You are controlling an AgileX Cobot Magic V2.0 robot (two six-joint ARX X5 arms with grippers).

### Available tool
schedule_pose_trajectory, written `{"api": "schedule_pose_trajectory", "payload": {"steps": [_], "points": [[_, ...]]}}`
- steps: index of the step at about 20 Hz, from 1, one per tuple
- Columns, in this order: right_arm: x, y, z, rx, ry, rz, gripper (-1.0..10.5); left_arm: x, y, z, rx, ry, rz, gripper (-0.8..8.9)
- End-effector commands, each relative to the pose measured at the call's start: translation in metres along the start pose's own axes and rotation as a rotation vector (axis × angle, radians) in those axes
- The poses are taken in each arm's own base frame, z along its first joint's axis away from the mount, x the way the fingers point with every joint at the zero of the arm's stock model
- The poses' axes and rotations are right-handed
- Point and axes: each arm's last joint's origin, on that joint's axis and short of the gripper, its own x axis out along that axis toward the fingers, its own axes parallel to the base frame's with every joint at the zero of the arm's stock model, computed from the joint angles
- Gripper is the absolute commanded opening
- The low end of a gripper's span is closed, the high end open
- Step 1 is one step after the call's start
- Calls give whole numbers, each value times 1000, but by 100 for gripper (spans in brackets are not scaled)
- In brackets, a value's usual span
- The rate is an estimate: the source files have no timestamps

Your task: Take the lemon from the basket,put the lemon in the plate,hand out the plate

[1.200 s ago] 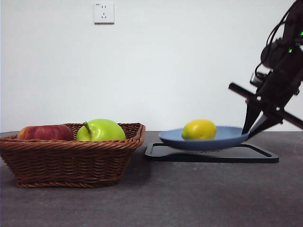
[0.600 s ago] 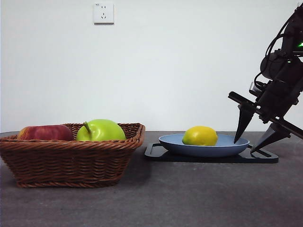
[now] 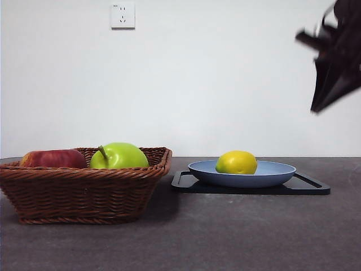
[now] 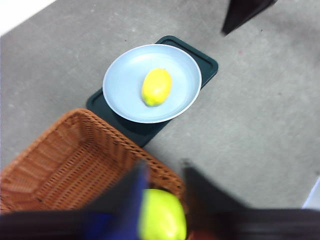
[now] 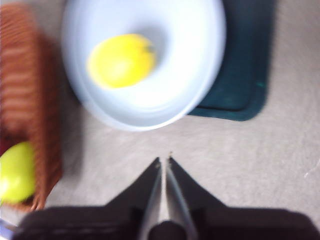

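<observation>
The yellow lemon [image 3: 236, 162] lies in the light-blue plate [image 3: 276, 169], which rests flat on a black tray. Both also show in the left wrist view, the lemon [image 4: 156, 86] in the plate [image 4: 125, 95], and in the right wrist view, the lemon [image 5: 121, 60] in the plate [image 5: 195, 60]. The wicker basket [image 3: 84, 192] stands left of the plate. My right gripper [image 3: 318, 104] hangs high at the upper right, shut and empty [image 5: 163, 161], clear of the plate. My left gripper [image 4: 162, 182] is open and empty, high over the basket [image 4: 65, 160].
A green apple [image 3: 119, 155] and a red apple [image 3: 53, 158] lie in the basket. The black tray [image 3: 307, 187] sits under the plate. A wall socket [image 3: 123, 15] is on the white wall behind. Bare grey table lies in front.
My right gripper let go of the plate's rim, and the plate settled flat on the tray. The gripper then rose up and to the right and shut.
</observation>
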Motion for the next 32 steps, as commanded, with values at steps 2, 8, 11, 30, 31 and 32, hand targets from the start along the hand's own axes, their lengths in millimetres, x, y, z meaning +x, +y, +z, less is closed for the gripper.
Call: {"api": "schedule_pose_trajectory", "payload": {"steps": [2,8,11,30,31,32], "points": [[-37,38,-13,-195,-133,-118,3,1,11,3,21,-7,41,6],[-93,97,-56,-406,-459,-232,3,0,42,-4,-62,13,105,6],[-103,106,-84,-469,-615,-209,3,-4,50,-6,-83,-2,120,6],[-33,44,-182,-457,-887,-157,4,-35,22,-146,-232,-358,280,8],[-33,44,-182,-457,-886,-157,4,-34,22,-146,-232,-354,279,8],[-33,44,-182,-457,-886,-157,4,-32,23,-146,-233,-345,277,8]]}}
